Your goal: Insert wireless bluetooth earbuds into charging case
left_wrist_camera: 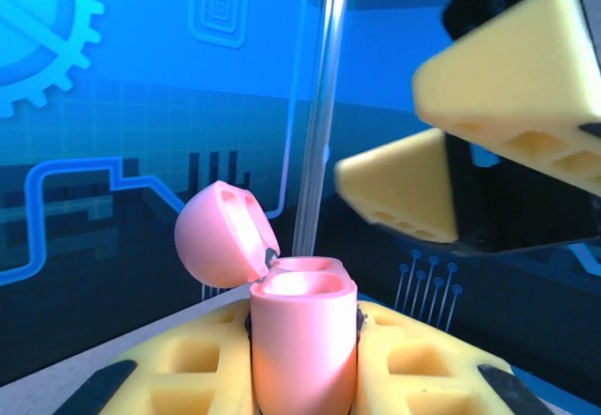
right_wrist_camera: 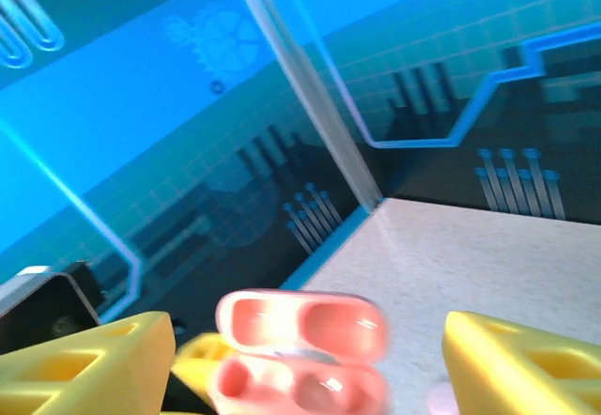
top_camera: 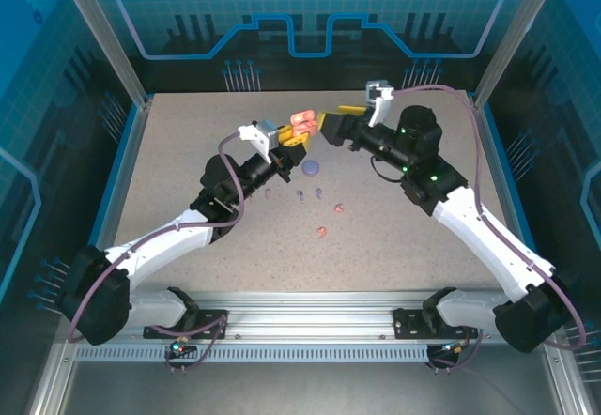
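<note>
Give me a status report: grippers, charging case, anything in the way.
Left gripper shut on pink case, lid open. Right gripper open, facing the case, holding nothing. Earbuds loose on the table. Nothing between right gripper and case.

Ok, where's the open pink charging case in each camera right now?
Top external: pink case upper centre, between the two arms' tips.
Left wrist: bottom centre, clamped between the left gripper's fingers, lid flipped up to the left.
Right wrist: bottom centre, lid open.
Shared landmark: the right gripper's yellow fingers, beside the case in all three.
</note>
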`<act>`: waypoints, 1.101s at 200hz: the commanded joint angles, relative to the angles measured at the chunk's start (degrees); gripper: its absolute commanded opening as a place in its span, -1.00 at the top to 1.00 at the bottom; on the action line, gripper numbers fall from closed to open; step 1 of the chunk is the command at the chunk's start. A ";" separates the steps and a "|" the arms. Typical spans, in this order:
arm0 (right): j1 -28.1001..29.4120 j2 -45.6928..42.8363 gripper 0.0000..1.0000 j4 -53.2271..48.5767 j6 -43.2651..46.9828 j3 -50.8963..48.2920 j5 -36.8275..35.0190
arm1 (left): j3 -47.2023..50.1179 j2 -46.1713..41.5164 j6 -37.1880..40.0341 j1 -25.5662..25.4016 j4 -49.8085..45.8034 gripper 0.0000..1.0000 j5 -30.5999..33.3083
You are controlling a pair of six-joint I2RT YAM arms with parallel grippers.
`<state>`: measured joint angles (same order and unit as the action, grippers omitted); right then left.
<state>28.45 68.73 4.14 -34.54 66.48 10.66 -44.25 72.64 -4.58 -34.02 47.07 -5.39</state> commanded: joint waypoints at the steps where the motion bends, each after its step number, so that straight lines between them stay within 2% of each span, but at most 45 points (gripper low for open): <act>1: -1.90 -2.71 -0.59 -8.44 -3.64 -2.83 -5.35 | 1.16 -2.53 0.49 -0.37 3.48 1.00 3.45; 67: -3.22 -0.30 -0.59 -21.96 -10.31 -5.33 -7.13 | 4.02 -2.86 1.41 -0.38 6.42 1.00 -1.16; 98: -2.96 0.40 -0.58 -24.14 -12.80 -4.74 -7.08 | 4.26 -2.86 1.31 -0.30 6.73 1.00 -2.35; 168: -2.85 -2.02 -0.61 -8.45 -25.66 -4.16 5.91 | 4.52 -0.79 1.47 -0.33 9.60 1.00 -2.02; 220: 0.56 0.71 -0.64 5.90 -35.44 -5.11 7.74 | 4.42 0.78 0.19 -0.39 12.48 1.00 -0.57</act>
<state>26.92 67.96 0.19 -63.59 60.75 15.97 -40.34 72.49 -4.21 -34.04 54.87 -6.42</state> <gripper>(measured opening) 0.816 0.226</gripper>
